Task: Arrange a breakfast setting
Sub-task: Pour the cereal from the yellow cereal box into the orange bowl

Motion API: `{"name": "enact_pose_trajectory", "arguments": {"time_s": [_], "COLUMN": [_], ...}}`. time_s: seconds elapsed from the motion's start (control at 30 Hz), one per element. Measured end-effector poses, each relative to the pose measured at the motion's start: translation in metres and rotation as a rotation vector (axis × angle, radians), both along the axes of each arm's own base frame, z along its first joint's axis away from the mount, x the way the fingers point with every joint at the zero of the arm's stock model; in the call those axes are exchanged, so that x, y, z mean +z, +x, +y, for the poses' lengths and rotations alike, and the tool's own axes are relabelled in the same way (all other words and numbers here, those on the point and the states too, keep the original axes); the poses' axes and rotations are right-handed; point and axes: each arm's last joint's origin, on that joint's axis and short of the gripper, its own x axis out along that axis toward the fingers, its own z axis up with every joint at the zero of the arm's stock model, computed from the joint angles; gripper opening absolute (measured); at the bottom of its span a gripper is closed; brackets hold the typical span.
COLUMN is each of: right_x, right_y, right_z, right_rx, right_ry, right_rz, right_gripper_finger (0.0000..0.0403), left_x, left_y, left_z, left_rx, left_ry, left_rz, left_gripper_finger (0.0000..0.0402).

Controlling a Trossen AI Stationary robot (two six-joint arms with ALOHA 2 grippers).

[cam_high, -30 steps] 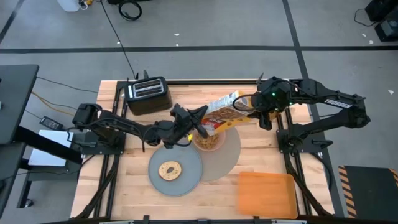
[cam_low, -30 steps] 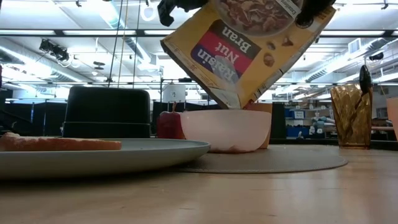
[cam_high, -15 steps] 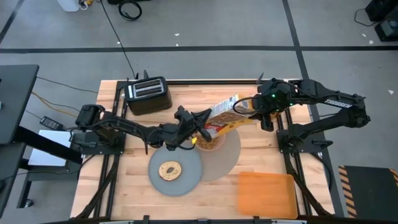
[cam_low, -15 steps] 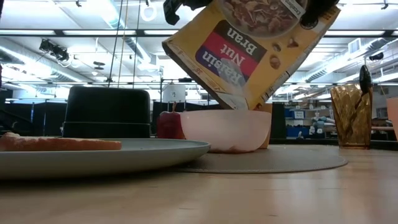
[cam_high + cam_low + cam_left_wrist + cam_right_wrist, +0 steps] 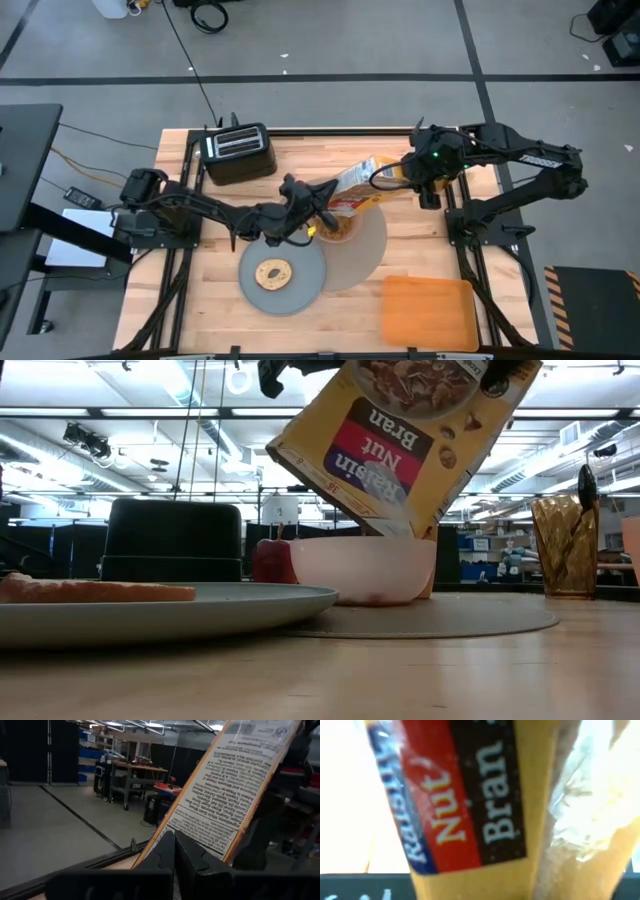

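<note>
Tilting glossy cardboard cereal box [image 5: 405, 445], translucent bowl [image 5: 362, 569]

Both arms reach to the table's middle — left gripper [image 5: 318, 190] closed, right gripper [image 5: 385, 172] clamped.

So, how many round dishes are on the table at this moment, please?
2. The grey plate with the bagel lies near the table's front; the pink bowl stands on the mat, under the cereal box.
</note>
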Motion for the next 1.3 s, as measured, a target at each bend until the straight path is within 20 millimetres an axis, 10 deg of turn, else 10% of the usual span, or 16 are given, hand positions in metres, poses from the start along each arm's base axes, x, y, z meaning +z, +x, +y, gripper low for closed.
{"name": "enact_pose_trajectory", "arguments": {"time_s": [1.3], "right_x": [0.025], "right_y": [0.049], "right_z": [0.006], "right_rx": [-0.068], "right_ry": [0.090], "right_rz": [0.012], "right_gripper_finger": [0.0155], "left_x": [0.011], "left_y": [-0.030], "left_z": [-0.034], "left_rx": [0.174], "left_ry": [0.078], "left_rz": [0.197], "left_gripper_finger": [0.0007]}}
